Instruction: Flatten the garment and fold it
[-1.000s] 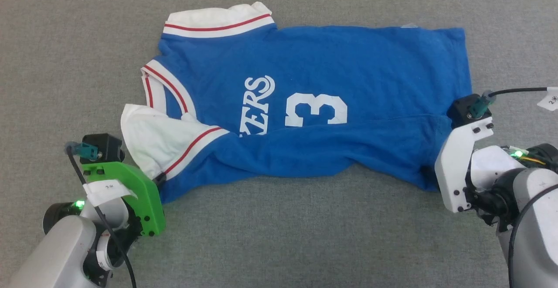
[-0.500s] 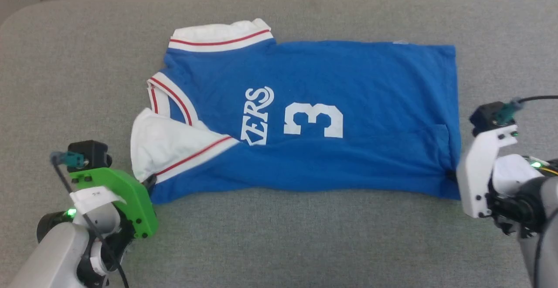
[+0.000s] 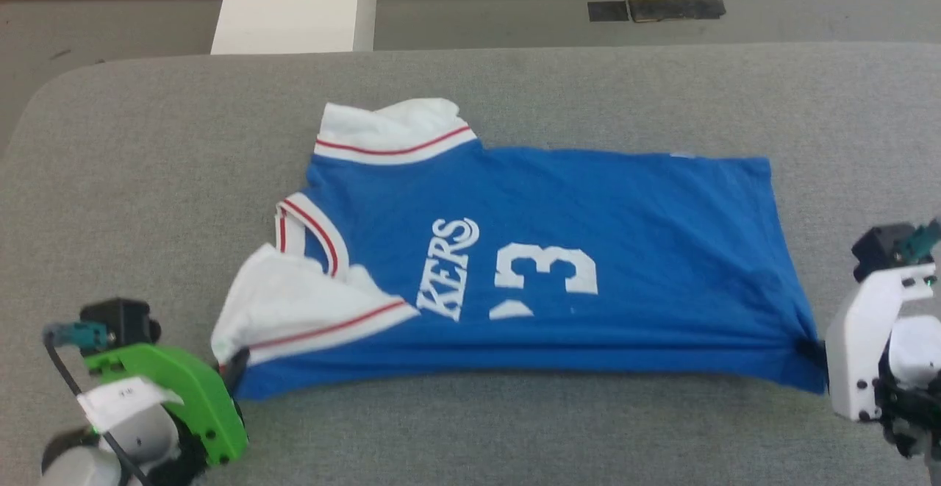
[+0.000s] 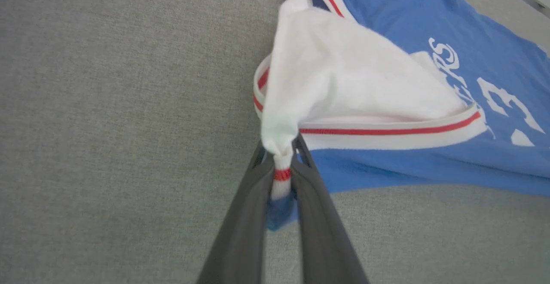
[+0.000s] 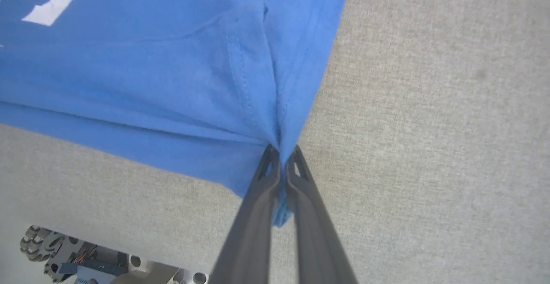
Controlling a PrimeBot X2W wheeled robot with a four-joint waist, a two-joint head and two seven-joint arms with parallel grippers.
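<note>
Since both tools are clamped on cloth, you have the shirt (image 3: 588,214) stretched between them along its near edge. Your left tool (image 4: 279,155) is pinched tight on the bunched corner where the near sleeve (image 3: 294,302) meets the blue body, with white, red and blue cloth squeezed between its fingers (image 4: 251,206). Your right tool (image 5: 280,153) is closed just as narrowly on the near corner of the hem (image 3: 790,265), where the fabric gathers into pleats running to its tips. My reading is that this two-point hold serves to pull the edge straight and take out slack before a fold. The edge between the grips runs nearly straight, while the near sleeve lies rumpled over the chest. The shirt lies front up across the middle of the desk (image 3: 147,177), sleeve end toward your left and hem toward your right, with the far sleeve (image 3: 390,129) on the far side. The low part of the print (image 3: 448,269) is tucked out of sight at the near edge, so the front isn't fully flat yet.

Count: one shirt; two tools, both gripping it; two white sleeves; four readable letters, one whole digit and a scrap of a second.
</note>
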